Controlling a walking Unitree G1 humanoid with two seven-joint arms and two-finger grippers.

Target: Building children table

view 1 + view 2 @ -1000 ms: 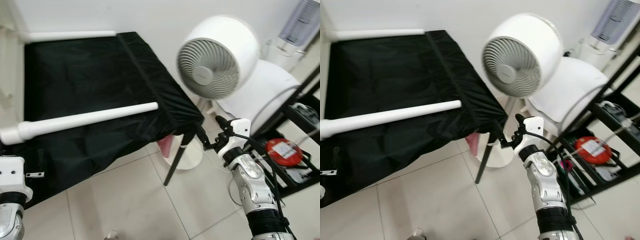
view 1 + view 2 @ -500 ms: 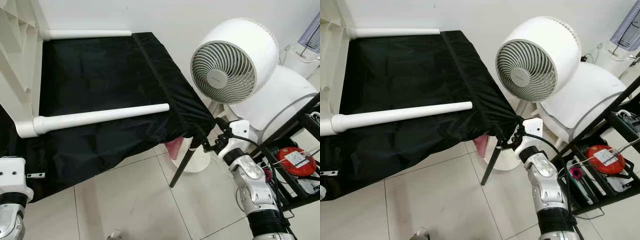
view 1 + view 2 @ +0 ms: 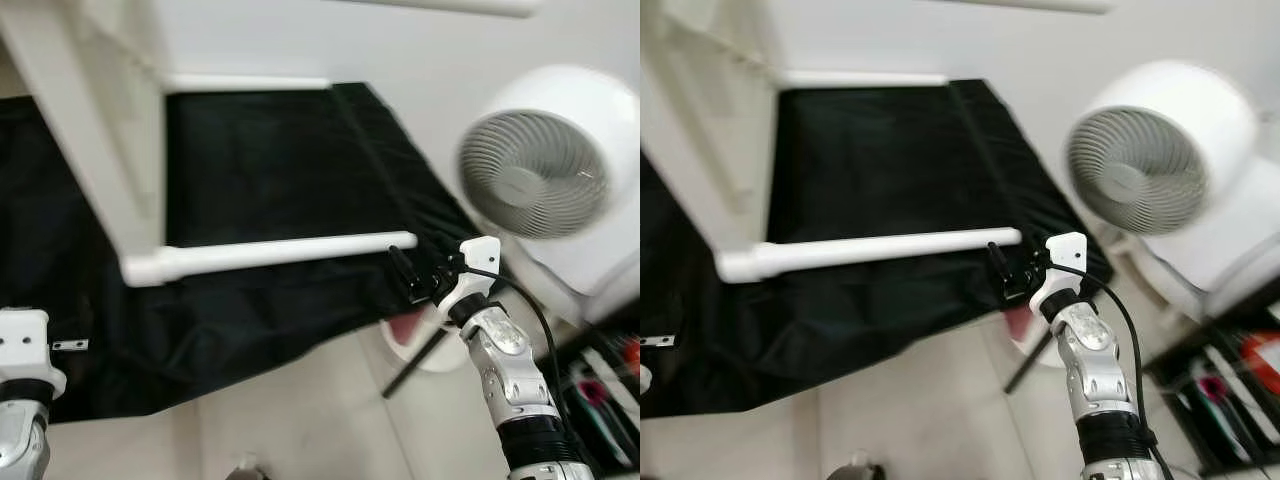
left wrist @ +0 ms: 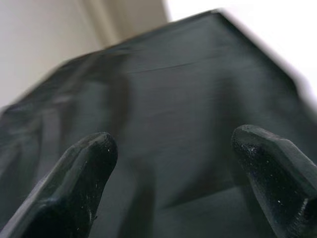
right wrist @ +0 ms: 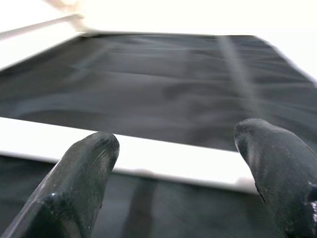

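Left eye view, current moment: compared with half a second ago, the whole scene has slid rightward and blurred, so I read this as my camera turning left, not the things moving. A large white frame upright [image 3: 100, 150] now fills the upper left, where earlier only its edge showed; the fan [image 3: 545, 180] has moved toward the right edge.

Nearest, the left gripper [image 4: 173, 163] hangs low at the near left edge of the black fabric [image 3: 270, 170]. Its fingers [image 4: 84, 163] are spread wide with nothing between them, dark cloth beyond.

Next, the right gripper [image 3: 410, 275] has come up from the fabric's near right corner to the free end of the white tube [image 3: 270, 253]. In the right wrist view its fingers [image 5: 89, 168] stand wide apart and hold nothing; the tube crosses the gap just ahead of them. I cannot tell whether a fingertip touches it.

The tube lies across the fabric, running from the frame upright on the left to its free end near the right edge. A dark leg [image 3: 415, 352] slants down to the tiled floor [image 3: 300, 410] under that corner.

Farthest, a second white rail [image 3: 245, 83] borders the far edge of the fabric against the wall.

Judgement: the gripper is now lined up on the tube end, so a grasp there looks like the step in hand; assembly appears to be at an early stage.
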